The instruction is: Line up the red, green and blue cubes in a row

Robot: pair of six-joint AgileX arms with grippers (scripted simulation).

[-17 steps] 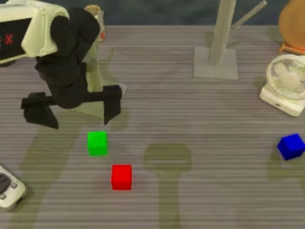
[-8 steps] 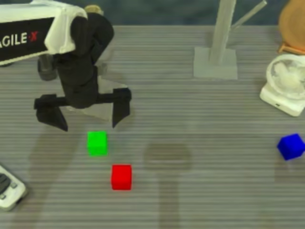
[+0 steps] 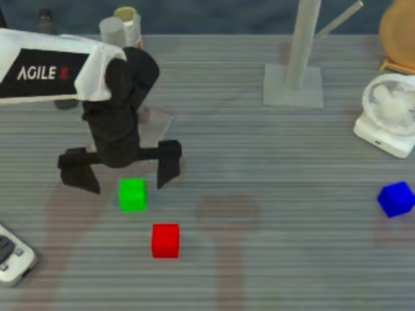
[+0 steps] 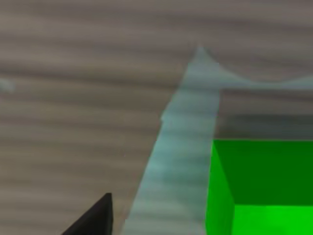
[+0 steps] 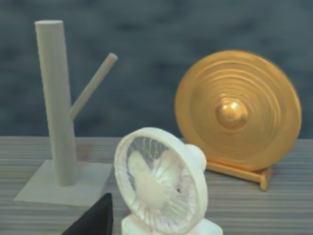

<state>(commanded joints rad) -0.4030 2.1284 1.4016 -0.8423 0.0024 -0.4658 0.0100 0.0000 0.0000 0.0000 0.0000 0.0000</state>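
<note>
- the left claw hangs over the left half of the desk, fingers spread wide and released, holding nothing.
- the green cube sits on the desk just below the gap between those fingers, nearer the right one; the left wrist view shows it close up.
- the red cube lies near the green one, diagonally toward the front right, apart from it.
- the blue cube rests well apart at the desk's right edge, near a white fan.
- the right arm is outside the top view; i cannot tell its claw's state.
</note>
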